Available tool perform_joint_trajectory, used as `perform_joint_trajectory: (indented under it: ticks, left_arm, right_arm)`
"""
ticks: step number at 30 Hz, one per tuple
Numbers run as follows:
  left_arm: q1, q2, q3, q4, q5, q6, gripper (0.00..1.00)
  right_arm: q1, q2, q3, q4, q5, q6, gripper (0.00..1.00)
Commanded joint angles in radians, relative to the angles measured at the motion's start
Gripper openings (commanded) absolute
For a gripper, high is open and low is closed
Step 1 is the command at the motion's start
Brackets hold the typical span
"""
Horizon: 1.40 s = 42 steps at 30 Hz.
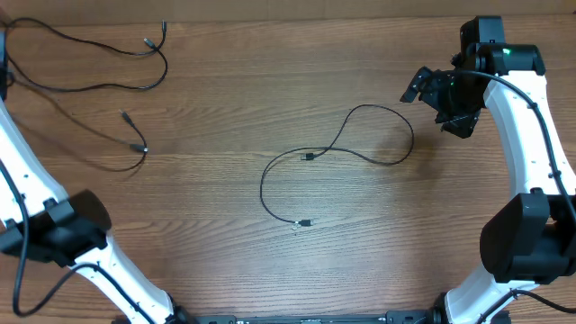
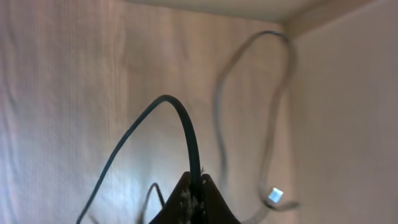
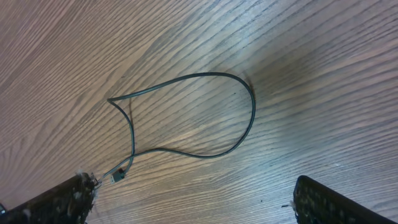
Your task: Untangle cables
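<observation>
One wide wooden tabletop (image 1: 225, 270) carries everything. Two white arms stand at its near corners. The left arm (image 1: 22, 171) runs up the left edge and out of the overhead view. The right arm (image 1: 531, 135) reaches up the right side.

Well apart from the right claw (image 3: 193, 186), across the tabletop from it, a spread of dark cables (image 1: 108, 88) sprawls in loose loops that cross one another. How many there are I cannot tell. Nearer, a single thin cable (image 1: 360, 107) lies flat in an open loop ahead of the right claw, apart from it and resting only on the wood. In the right wrist view that loop sits in front of the gap between the two fingers (image 3: 62, 202).

The right claw hangs spread wide with nothing in it. The left claw (image 2: 193, 190) is pinched closed on a black cable (image 2: 186, 121). This cable rises from between the fingertips, arches over and drops away to the claw's left. To that claw's right, a blurred grey cable (image 2: 219, 106) snakes over the wood.

Smallest are the plugs. A pale plug (image 2: 275, 195) ends the grey cable just right of the left claw. A small plug (image 3: 117, 177) on the single thin cable lies near the middle of the tabletop.
</observation>
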Motion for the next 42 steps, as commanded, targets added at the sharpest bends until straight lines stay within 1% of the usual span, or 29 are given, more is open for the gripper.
perform_joint_trajectory:
  ticks: [1, 4, 6, 7, 9, 10, 11, 12, 13, 15, 18, 20, 21, 22, 24, 30, 35, 39, 40, 41, 42]
  left_arm:
    - [0.032, 0.085, 0.002, 0.006, -0.047, 0.087, 0.05]
    - [0.058, 0.147, 0.002, 0.042, -0.047, 0.169, 0.10]
    - [0.072, 0.180, 0.002, 0.071, -0.046, 0.212, 0.19]
    - [0.082, 0.198, 0.002, 0.094, -0.031, 0.249, 0.26]
    - [0.097, 0.219, 0.002, 0.117, 0.004, 0.307, 0.31]
    - [0.105, 0.228, 0.002, 0.125, 0.022, 0.319, 0.40]
    - [0.114, 0.235, 0.002, 0.132, 0.051, 0.333, 0.50]
    - [0.122, 0.240, 0.002, 0.137, 0.080, 0.349, 0.65]
    - [0.132, 0.243, 0.002, 0.137, 0.113, 0.359, 0.75]
    - [0.145, 0.245, 0.002, 0.134, 0.158, 0.360, 0.81]
    - [0.156, 0.245, 0.002, 0.116, 0.229, 0.405, 0.86]
    - [0.157, 0.245, -0.001, 0.079, 0.230, 0.439, 0.96]
    - [0.157, 0.245, -0.008, 0.064, 0.222, 0.457, 0.98]
    - [0.154, 0.245, -0.018, 0.046, 0.213, 0.472, 1.00]
    - [0.151, 0.245, -0.045, 0.018, 0.209, 0.487, 1.00]
    - [0.149, 0.245, -0.189, -0.039, 0.224, 0.489, 1.00]
    - [0.144, 0.245, -0.327, -0.009, 0.229, 0.497, 1.00]
    - [0.144, 0.245, -0.393, 0.037, 0.318, 0.586, 1.00]
    - [0.144, 0.245, -0.404, 0.041, 0.320, 0.591, 1.00]
    - [0.144, 0.245, -0.415, 0.043, 0.317, 0.591, 0.98]
    - [0.144, 0.245, -0.428, 0.050, 0.315, 0.591, 0.88]
  right_arm:
    - [-0.002, -0.022, -0.004, 0.003, 0.003, 0.000, 1.00]
    - [-0.002, -0.022, -0.004, 0.003, 0.003, 0.000, 1.00]
    - [-0.002, -0.022, -0.004, 0.003, 0.003, 0.000, 1.00]
    - [-0.002, -0.022, -0.004, 0.003, 0.003, 0.000, 1.00]
    - [-0.002, -0.022, -0.004, 0.003, 0.003, 0.000, 1.00]
    - [-0.002, -0.022, -0.004, 0.003, 0.003, 0.000, 1.00]
    - [-0.002, -0.022, -0.004, 0.003, 0.003, 0.000, 1.00]
    - [-0.002, -0.022, -0.004, 0.003, 0.003, 0.000, 1.00]
    - [-0.002, -0.022, -0.004, 0.003, 0.003, 0.000, 1.00]
    - [-0.002, -0.022, -0.004, 0.003, 0.003, 0.000, 1.00]
    - [-0.002, -0.022, -0.004, 0.003, 0.003, 0.000, 1.00]
    - [-0.002, -0.022, -0.004, 0.003, 0.003, 0.000, 1.00]
    - [-0.002, -0.022, -0.004, 0.003, 0.003, 0.000, 1.00]
    - [-0.002, -0.022, -0.004, 0.003, 0.003, 0.000, 1.00]
    - [-0.002, -0.022, -0.004, 0.003, 0.003, 0.000, 1.00]
    - [-0.002, -0.022, -0.004, 0.003, 0.003, 0.000, 1.00]
    - [-0.002, -0.022, -0.004, 0.003, 0.003, 0.000, 1.00]
    - [-0.002, -0.022, -0.004, 0.003, 0.003, 0.000, 1.00]
    - [-0.002, -0.022, -0.004, 0.003, 0.003, 0.000, 1.00]
    - [-0.002, -0.022, -0.004, 0.003, 0.003, 0.000, 1.00]
    - [-0.002, -0.022, -0.004, 0.003, 0.003, 0.000, 1.00]
